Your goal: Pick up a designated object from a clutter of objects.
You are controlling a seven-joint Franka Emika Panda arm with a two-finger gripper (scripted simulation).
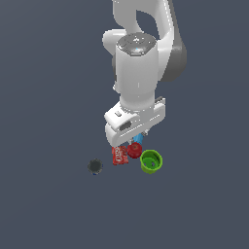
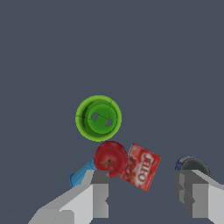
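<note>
Hovering released, the gripper (image 2: 142,192) overlooks one green cup (image 2: 98,118), red ball (image 2: 110,158), blue cylinder (image 2: 81,174), red packet (image 2: 142,167), grey piece (image 2: 192,165)

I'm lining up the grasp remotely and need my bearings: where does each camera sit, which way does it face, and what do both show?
Exterior view: off the arm, raised, looking down on the floor; shows the white arm and the gripper above the clutter.
Wrist view: on the wrist, looking down past two spread grey fingers; the green cup is seen from above.
Shared: green cup, red ball, red packet, blue cylinder, dark grey piece.
</note>
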